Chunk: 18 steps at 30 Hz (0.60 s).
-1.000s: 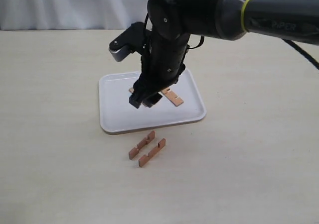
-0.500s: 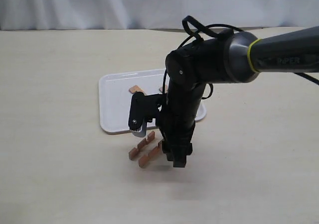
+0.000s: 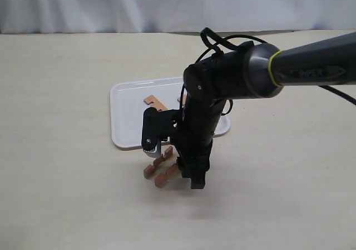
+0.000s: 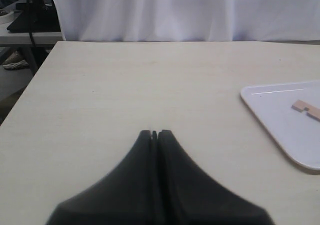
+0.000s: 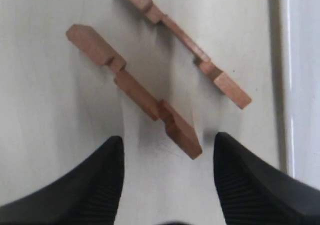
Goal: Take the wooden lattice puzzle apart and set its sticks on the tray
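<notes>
The wooden lattice puzzle is fully apart on my screens, with no grid anywhere, only loose sticks. Two of them stand on edge on the bare table (image 3: pixel 67 178) just in front of the tray (image 3: pixel 128 122), parallel and side by side with a narrow gap between them. The inner stick (image 3: pixel 158 163) is nearer the rim and the outer stick (image 3: pixel 166 175) lies on the side away from it.

On the tray I can see the end of another stick (image 3: pixel 151 100) resting on the white surface. The right arm hides the rest of it, so I cannot count what else lies there.

The right gripper (image 3: pixel 193 179) is down low at the table, pointing straight down over the end of the outer stick. In its wrist view the fingers (image 5: pixel 100 185) stand wide apart, one on each side of that end of the stick – neither pad touches the wood, and nothing is held. The tray rim (image 5: pixel 282 85) runs along one edge of that view, close to the tip of the inner stick.

The left gripper (image 4: pixel 155 133) is off to the side, its two fingers pressed together with nothing between them. It is aimed across bare table, with a corner of the tray and a piece of wood (image 4: pixel 306 108) on it in sight
</notes>
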Motion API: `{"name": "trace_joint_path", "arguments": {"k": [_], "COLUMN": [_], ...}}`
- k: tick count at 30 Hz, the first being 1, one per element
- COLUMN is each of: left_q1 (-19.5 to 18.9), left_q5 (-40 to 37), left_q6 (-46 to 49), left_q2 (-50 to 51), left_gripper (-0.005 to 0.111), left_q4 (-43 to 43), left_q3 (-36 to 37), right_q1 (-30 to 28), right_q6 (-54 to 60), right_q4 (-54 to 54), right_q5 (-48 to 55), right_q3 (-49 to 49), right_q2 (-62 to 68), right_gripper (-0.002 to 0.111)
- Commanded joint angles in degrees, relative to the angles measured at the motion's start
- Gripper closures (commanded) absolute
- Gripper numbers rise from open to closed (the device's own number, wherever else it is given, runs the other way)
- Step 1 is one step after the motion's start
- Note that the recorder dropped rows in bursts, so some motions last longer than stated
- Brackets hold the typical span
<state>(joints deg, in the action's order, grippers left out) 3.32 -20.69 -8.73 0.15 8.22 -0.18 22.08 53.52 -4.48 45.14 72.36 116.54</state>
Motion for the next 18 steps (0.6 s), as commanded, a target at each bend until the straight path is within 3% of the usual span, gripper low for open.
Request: {"name": "trace_joint_path", "arguments": {"k": [1, 13, 15, 18], "left_q1": [0.43, 0.43, 0.43, 0.43], "left_q5": [0.33, 0.33, 0.33, 0.33], "left_q6": [0.06, 0.06, 0.06, 0.06], "left_q2": [-0.15, -0.15, -0.15, -0.15], "left_gripper": [0.107, 0.107, 0.107, 0.107], "left_q4": [0.11, 0.11, 0.11, 0.11], "left_q3": [0.18, 0.18, 0.18, 0.18], "right_q1": [0.00, 0.00, 0.00, 0.00], "right_q6": [1.27, 3.75, 4.15, 4.15], "right_q4": [-0.55, -0.87, -0.87, -1.02], "right_q5": [0.27, -1.95, -1.95, -1.60], "right_q3": [-0.14, -0.14, -0.14, -0.14], "right_q2": [-0.12, 0.70, 0.70, 0.70], "right_gripper": [0.061, 0.062, 0.068, 0.091]}}
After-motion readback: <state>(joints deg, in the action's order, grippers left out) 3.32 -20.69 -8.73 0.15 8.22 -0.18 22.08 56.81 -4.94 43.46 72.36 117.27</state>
